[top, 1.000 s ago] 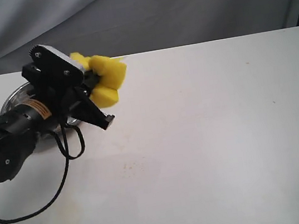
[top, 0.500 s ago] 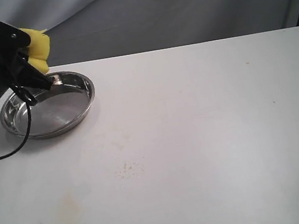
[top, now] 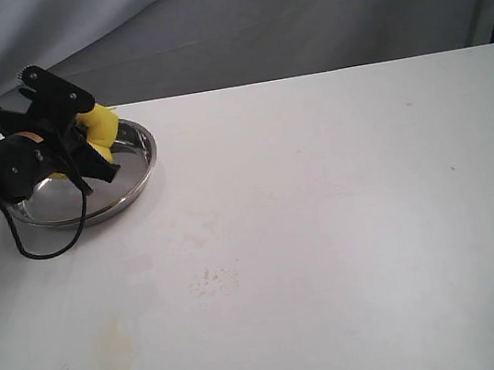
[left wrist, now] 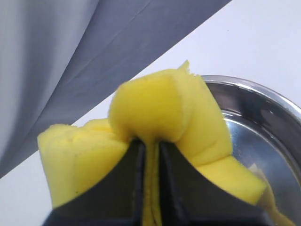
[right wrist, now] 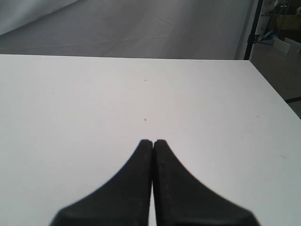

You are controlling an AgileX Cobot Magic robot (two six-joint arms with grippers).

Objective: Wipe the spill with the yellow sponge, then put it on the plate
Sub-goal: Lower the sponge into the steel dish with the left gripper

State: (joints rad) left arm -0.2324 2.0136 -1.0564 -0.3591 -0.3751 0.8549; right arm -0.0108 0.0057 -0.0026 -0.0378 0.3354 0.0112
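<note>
My left gripper [top: 97, 147] is shut on the yellow sponge [top: 101, 128], squeezing it so it bulges on both sides of the jaws [left wrist: 164, 110]. It holds the sponge low over the steel plate [top: 138, 169] at the table's far left; the plate's shiny rim [left wrist: 263, 94] shows beside the sponge in the left wrist view. Only a faint speckled stain [top: 211, 281] and a pale tan patch [top: 112, 340] mark the table where the spill was. My right gripper [right wrist: 153, 141] is shut and empty over bare white table; it is out of the exterior view.
A black cable [top: 51, 242] hangs in a loop from the left arm in front of the plate. A grey cloth backdrop [top: 295, 10] hangs behind the table's far edge. The table's right edge [right wrist: 273, 94] shows in the right wrist view.
The left arm swung the sponge from mid-table to the far left, above the plate's back rim, then lowered it down into the plate. The right gripper's earlier state is not shown.
</note>
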